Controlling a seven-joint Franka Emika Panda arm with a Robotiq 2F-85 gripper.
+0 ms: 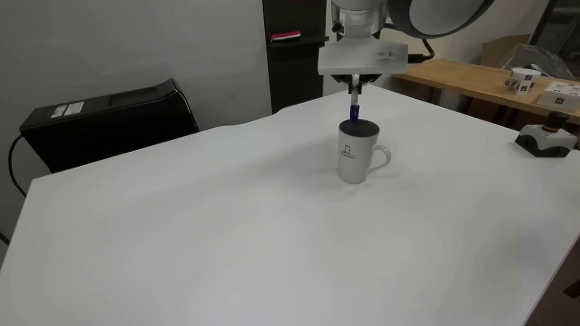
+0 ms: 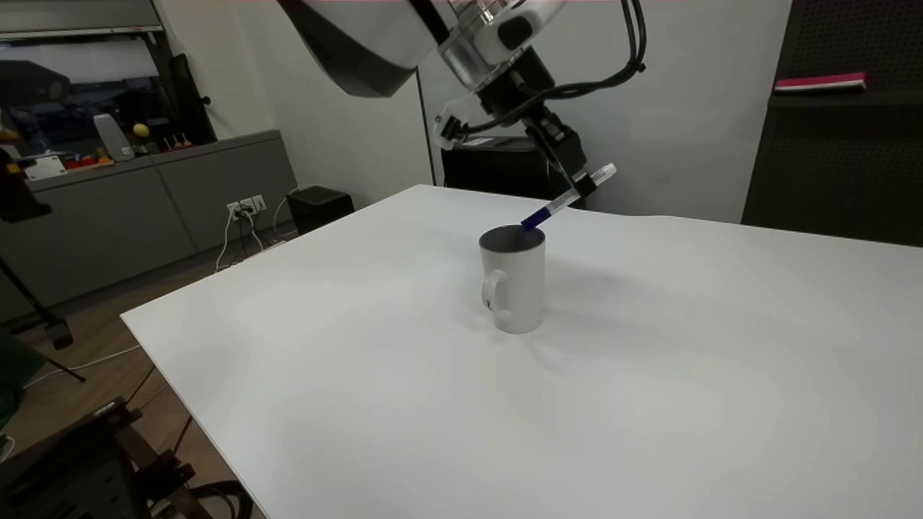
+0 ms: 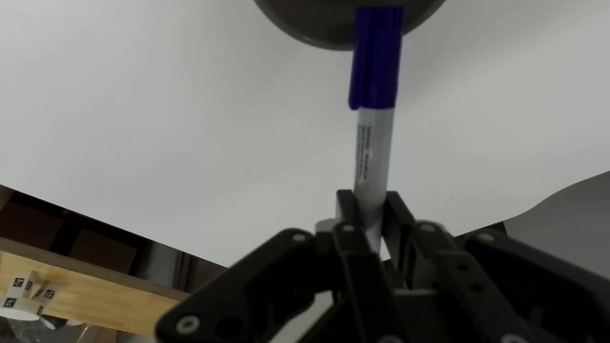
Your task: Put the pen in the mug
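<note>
The pen has a blue cap and a whitish body. It shows in both exterior views [image 1: 354,112] [image 2: 549,209] and in the wrist view [image 3: 374,138]. My gripper [image 3: 371,202] is shut on its whitish body, and the gripper also shows in both exterior views [image 1: 355,87] [image 2: 584,184]. The pen is tilted, blue end down. The mug, white outside with a dark inside, a handle and a small print, stands upright on the table [image 1: 355,158] [image 2: 515,288]. The blue end is at the mug's rim, overlapping the dark opening [image 3: 329,24]; I cannot tell whether it is below the rim.
The white table [image 1: 226,235] has its edges in view. A black box-shaped device [image 1: 113,122] stands behind it. A white and black button box [image 1: 546,138] sits on the right in an exterior view. A wooden table [image 1: 453,72] holds white marked objects [image 1: 523,79].
</note>
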